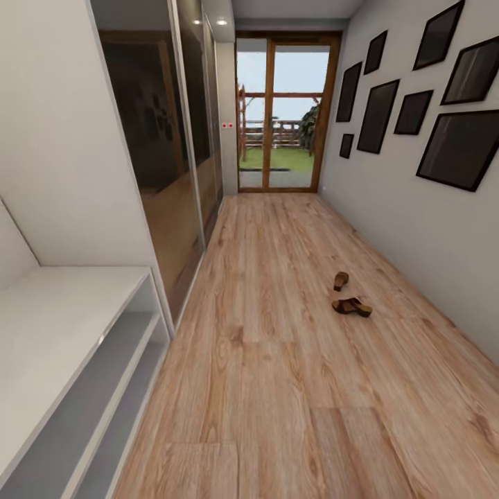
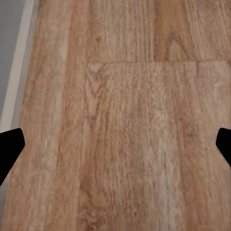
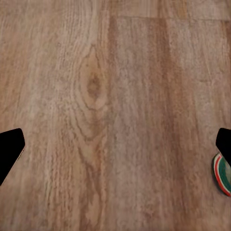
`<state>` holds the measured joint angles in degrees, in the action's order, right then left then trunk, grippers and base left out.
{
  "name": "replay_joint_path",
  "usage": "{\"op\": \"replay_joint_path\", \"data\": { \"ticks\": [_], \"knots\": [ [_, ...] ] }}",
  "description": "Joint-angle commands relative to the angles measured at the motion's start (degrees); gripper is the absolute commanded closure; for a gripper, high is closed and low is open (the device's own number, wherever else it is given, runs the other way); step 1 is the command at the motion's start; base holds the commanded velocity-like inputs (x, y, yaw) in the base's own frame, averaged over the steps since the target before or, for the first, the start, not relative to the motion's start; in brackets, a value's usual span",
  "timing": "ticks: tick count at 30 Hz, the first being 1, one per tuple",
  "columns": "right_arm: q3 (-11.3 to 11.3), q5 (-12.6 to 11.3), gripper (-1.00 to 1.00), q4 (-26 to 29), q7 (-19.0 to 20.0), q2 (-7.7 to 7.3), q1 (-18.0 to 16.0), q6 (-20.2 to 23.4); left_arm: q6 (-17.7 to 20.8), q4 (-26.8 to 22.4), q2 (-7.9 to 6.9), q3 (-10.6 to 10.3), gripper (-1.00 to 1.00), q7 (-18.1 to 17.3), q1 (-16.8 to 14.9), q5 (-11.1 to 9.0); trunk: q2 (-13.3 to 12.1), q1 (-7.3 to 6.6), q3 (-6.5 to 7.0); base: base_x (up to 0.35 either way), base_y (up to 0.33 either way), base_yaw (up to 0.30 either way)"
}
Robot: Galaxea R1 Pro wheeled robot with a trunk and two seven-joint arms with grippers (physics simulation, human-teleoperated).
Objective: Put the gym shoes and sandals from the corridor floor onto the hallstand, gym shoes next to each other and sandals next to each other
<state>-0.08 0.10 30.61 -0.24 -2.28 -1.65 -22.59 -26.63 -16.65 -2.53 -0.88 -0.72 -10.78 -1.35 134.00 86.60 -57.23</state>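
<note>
Both grippers, left (image 2: pixel 115 149) and right (image 3: pixel 115 149), hang spread and empty over the floor (image 1: pixel 277 360); the sandals (image 1: pixel 351 306) lie well ahead, so you drive closer before lowering the right one.

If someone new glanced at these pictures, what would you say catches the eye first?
Probably the two brown sandals lying apart on the wood floor, toward the wall of dark picture frames. Next comes the pale hallstand at the near left, its bench top bare, and the glass door to a garden at the far end. The right wrist view catches a sliver of a green-and-red striped gym shoe.
</note>
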Motion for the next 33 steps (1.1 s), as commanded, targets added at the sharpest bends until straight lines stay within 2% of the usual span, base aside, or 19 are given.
{"op": "replay_joint_path", "data": {
  "ticks": [1, 14, 33],
  "knots": [
    [-0.01, 0.01, -1.00, -0.03, -0.02, 0.00, -0.02, -0.17, -0.18, 0.04, -0.02, -0.09, -1.00, -0.07, -0.03, -0.14, 0.02, 0.02, -0.05, 0.335, 0.000, 0.000],
    [-0.01, 0.00, -1.00, -0.03, -0.02, 0.00, -0.02, -0.17, -0.18, 0.04, -0.06, -0.09, -1.00, -0.07, -0.03, -0.14, 0.02, 0.02, -0.05, 0.300, 0.000, 0.000],
    [-0.01, 0.06, -1.00, -0.03, -0.02, 0.00, -0.02, -0.17, -0.18, 0.04, -0.07, -0.09, -1.00, -0.07, -0.03, -0.14, 0.02, 0.02, -0.05, 0.047, 0.000, 0.000]
  ]
}}
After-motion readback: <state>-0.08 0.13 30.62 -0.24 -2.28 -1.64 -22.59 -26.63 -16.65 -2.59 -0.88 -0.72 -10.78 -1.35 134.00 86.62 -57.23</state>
